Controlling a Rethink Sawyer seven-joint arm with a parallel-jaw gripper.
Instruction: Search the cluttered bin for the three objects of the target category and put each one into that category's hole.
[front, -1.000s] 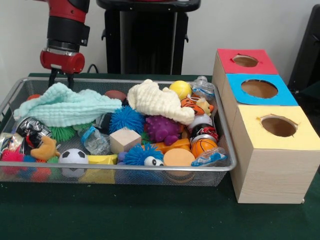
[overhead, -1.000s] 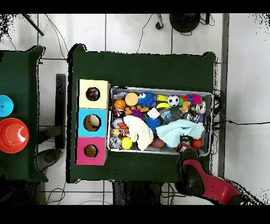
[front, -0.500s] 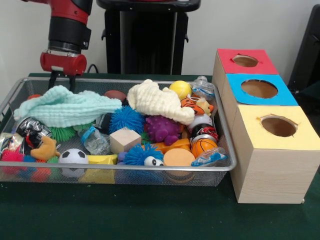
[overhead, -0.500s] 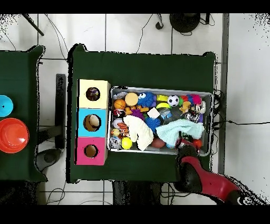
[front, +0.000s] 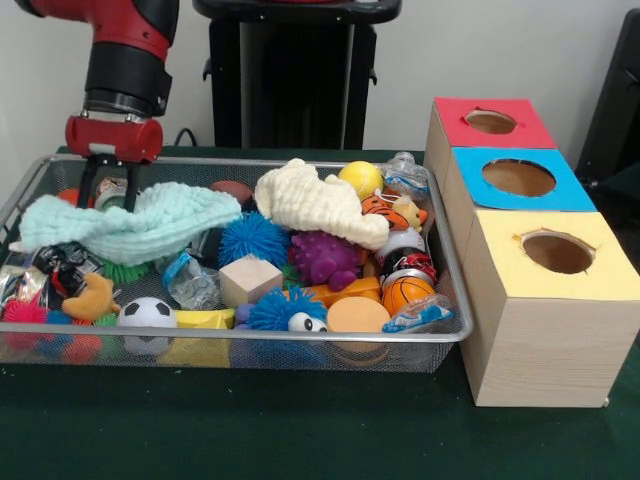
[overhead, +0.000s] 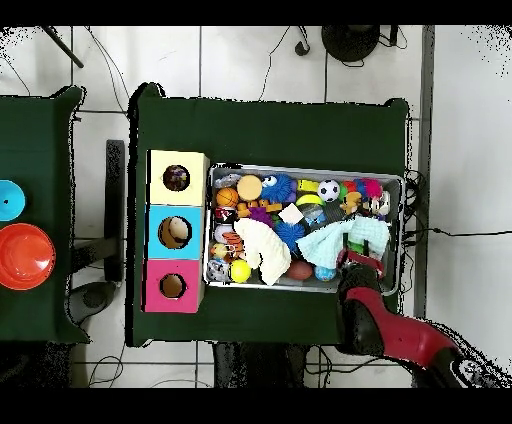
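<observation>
Fingers (front: 106, 192) stay open by soft, waffle-textured mint cloth (front: 130, 225) over wire bin (front: 300, 345).

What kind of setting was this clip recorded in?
Most likely a robotics lab set up for a sorting trial. A green-covered table stands on a tiled floor with loose cables. On it sit a wire bin crammed with toys and a wooden box with three colour-coded holes.

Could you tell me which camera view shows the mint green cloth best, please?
The front view: the mint green cloth drapes across the bin's toys below the gripper. The overhead view shows a large pale patch beside the arm.
</observation>
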